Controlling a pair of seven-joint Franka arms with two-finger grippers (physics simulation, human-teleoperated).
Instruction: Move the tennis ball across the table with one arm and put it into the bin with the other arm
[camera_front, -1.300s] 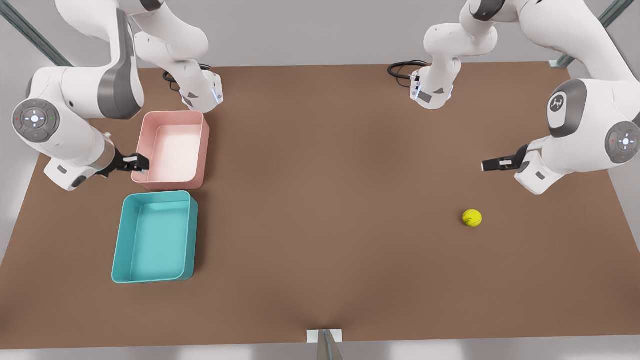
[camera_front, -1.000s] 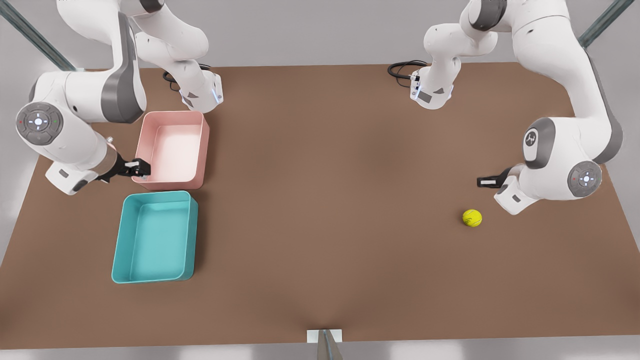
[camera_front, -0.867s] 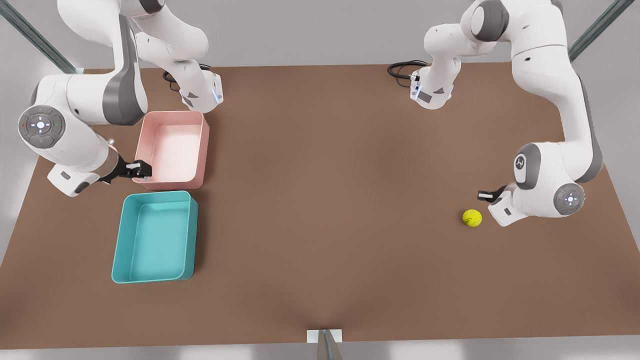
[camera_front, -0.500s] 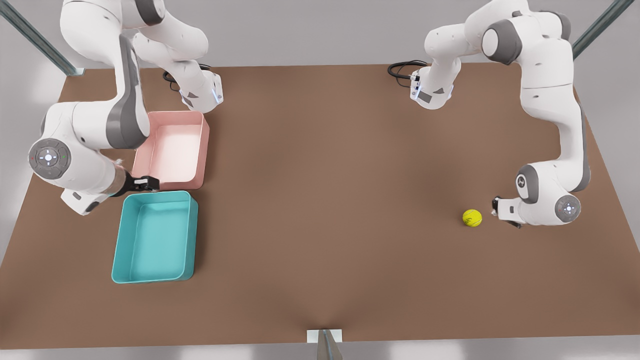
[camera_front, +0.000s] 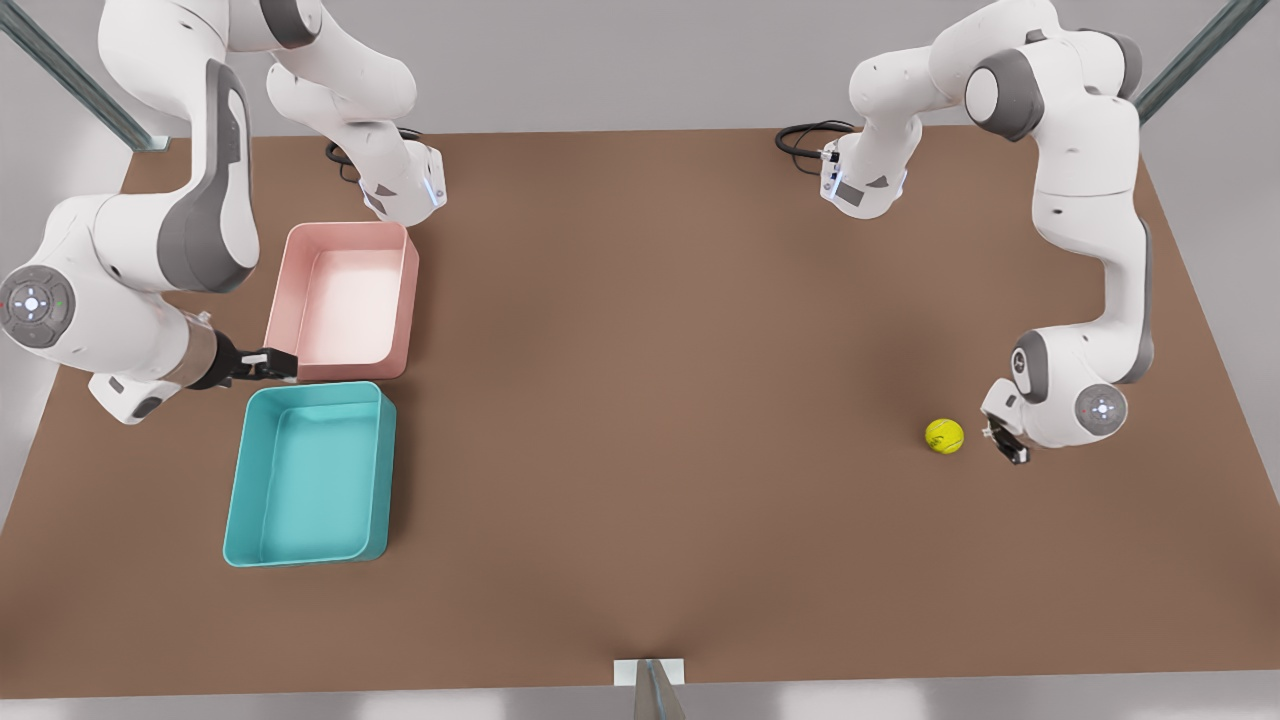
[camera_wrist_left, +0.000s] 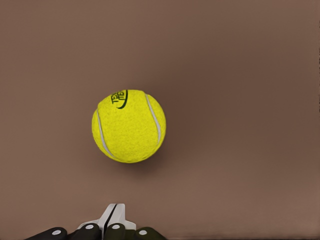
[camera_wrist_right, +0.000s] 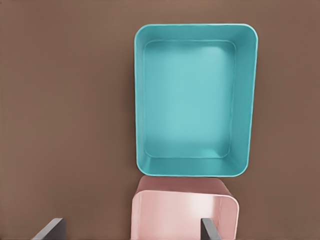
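Tennis ball (camera_front: 944, 436) sits free on the table (camera_front: 660, 400), right of frame, far from the teal bin (camera_front: 310, 474). Left hand (camera_front: 1008, 444) just beside it, fingers pressed together, holding nothing. Right hand (camera_front: 268, 364) spread wide, empty, above the pink tray (camera_front: 345, 298). Judge it light, fuzzy, rolls easily; you'd pinch across its widest middle.

yellow-green tennis ball (camera_front: 944, 436) on brown table (camera_front: 650, 400), teal bin (camera_front: 310, 475) well apart

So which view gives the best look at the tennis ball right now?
The left wrist view: the tennis ball sits close up, seams and logo readable, just ahead of the shut left gripper. In the front view the ball is a small yellow dot beside that gripper on the table.
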